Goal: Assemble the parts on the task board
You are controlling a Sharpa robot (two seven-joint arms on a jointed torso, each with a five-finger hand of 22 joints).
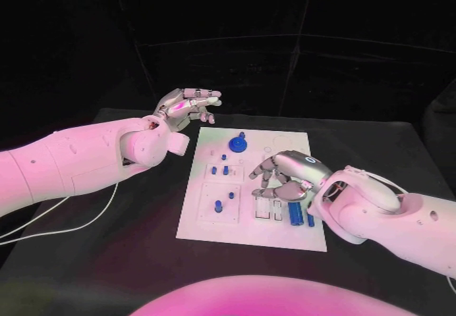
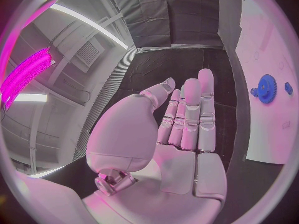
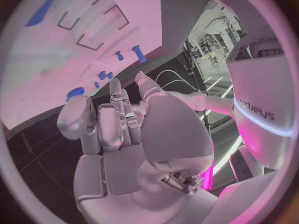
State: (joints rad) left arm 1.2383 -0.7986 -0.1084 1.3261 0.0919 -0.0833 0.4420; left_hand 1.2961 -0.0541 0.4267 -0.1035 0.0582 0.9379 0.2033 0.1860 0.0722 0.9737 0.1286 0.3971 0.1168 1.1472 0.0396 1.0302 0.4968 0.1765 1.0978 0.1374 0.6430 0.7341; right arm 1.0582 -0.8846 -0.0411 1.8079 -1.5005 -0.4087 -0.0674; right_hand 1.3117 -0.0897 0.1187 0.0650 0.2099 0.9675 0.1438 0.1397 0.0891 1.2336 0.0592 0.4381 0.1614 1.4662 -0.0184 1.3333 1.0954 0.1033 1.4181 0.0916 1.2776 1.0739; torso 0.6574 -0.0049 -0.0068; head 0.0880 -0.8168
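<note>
The white task board (image 1: 249, 227) lies in the middle of the table. A blue gear (image 1: 238, 143) stands near its far edge, with small blue pegs (image 1: 219, 170) in its left half and two long blue pieces (image 1: 296, 212) beside the slots at the right. My right hand (image 1: 282, 176) hovers over the board's middle right with its fingers bent down towards the slots; its palm (image 3: 124, 134) is empty. My left hand (image 1: 187, 105) is off the board's far left corner, holding nothing, its fingers (image 2: 187, 109) partly curled. The gear (image 2: 267, 88) is beside that hand.
A white cable (image 1: 66, 227) runs across the black table (image 1: 124, 263) on the left of the board. The table's far edge lies just behind my left hand. Several pegs (image 3: 139, 54) and a long blue piece (image 3: 40, 15) stand on the board (image 3: 56, 50) beyond my right hand's fingers.
</note>
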